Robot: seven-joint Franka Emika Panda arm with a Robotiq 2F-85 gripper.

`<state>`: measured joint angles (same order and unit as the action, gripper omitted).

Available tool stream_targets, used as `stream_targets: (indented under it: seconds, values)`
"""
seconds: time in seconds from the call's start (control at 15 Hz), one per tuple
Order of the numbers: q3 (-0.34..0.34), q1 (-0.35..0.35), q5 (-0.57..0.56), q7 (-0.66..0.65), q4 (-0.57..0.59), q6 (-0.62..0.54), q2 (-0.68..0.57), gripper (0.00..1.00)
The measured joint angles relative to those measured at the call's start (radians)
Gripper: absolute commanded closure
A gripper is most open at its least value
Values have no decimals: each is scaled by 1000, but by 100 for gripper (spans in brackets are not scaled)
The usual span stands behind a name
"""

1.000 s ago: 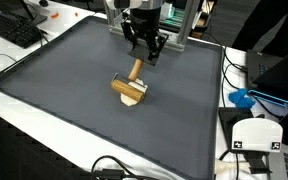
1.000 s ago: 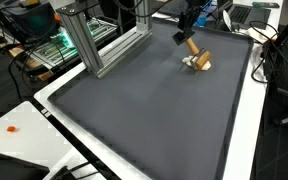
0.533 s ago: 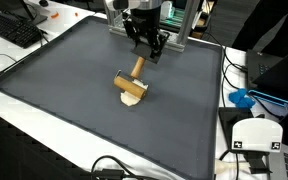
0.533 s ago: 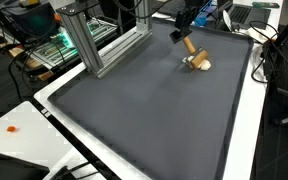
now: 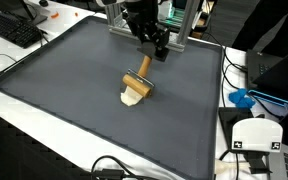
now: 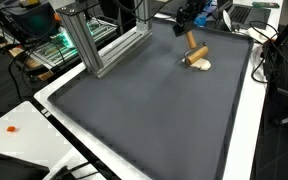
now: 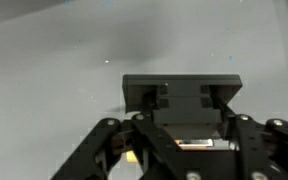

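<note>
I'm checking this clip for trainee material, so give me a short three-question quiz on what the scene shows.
1. True or false: the tool is shut on the handle of the wooden dough roller.
2. What lies right by the roller's head?
A) a pale piece
B) a red cup
C) a glass jar
3. Short answer: what surface lies under the roller in both exterior views?

Key: 1 true; 2 A; 3 the dark mat.
</note>
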<state>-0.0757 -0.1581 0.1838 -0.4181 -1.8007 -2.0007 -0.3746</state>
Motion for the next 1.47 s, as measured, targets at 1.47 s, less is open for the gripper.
stream_targets:
  seconds: [1.47]
  values:
    - [-6, 2, -90, 66, 20, 290, 212, 64]
